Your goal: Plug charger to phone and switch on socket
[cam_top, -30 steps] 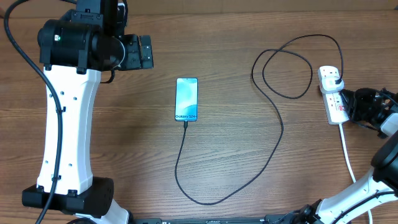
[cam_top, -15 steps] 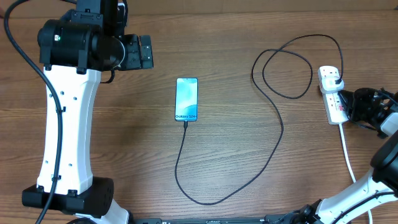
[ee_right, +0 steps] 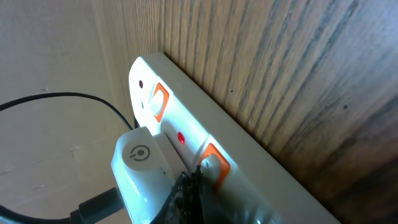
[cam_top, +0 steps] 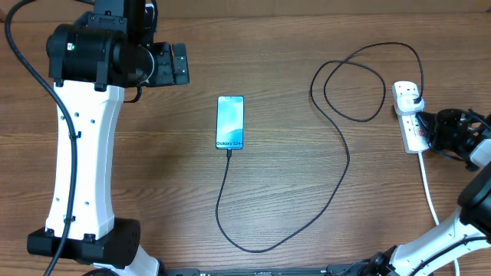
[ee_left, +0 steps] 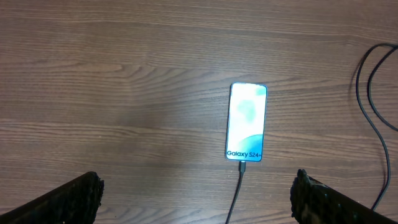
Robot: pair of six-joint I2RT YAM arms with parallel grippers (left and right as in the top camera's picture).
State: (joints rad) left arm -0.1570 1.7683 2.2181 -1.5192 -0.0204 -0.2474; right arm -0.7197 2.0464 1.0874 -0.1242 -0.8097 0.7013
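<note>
The phone (cam_top: 230, 121) lies flat mid-table with its blue screen lit; it also shows in the left wrist view (ee_left: 247, 121). The charger's thin black cable (cam_top: 343, 165) runs from its small tip in the phone's near end (ee_left: 242, 167), loops across the table and ends at a white adapter (ee_right: 140, 158) plugged into the socket (cam_top: 413, 132). The socket is a white power strip with orange switches (ee_right: 159, 101) and a small red light (ee_right: 181, 138). My right gripper (ee_right: 194, 186) is shut, its tip touching a switch (ee_right: 214, 163). My left gripper (ee_left: 199, 199) is open and empty, high above the phone.
The strip's thick white cord (cam_top: 430, 192) runs toward the front right. The left arm's white body (cam_top: 80, 153) stands over the left of the wooden table. The cable's loop (cam_top: 353, 84) lies left of the strip.
</note>
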